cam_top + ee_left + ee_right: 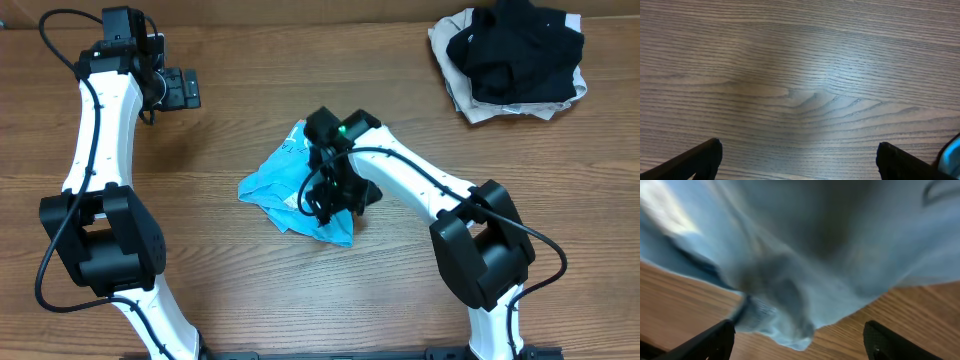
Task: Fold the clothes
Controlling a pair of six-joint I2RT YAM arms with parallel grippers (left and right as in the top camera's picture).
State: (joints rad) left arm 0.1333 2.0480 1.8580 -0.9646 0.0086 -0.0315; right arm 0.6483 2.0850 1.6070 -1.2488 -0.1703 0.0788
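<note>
The light sky-blue T-shirt lies crumpled in a small heap at the middle of the wooden table. My right gripper hovers right over its right side, open, with cloth between the fingers. In the right wrist view the blue cloth fills most of the frame, and a rumpled edge hangs between my open fingers. My left gripper is at the far left of the table, well away from the shirt, open and empty. The left wrist view shows its fingers wide apart over bare wood, with a sliver of blue at the right edge.
A black garment lies on top of a beige garment at the far right corner of the table. Bare wood surrounds the blue shirt on all sides.
</note>
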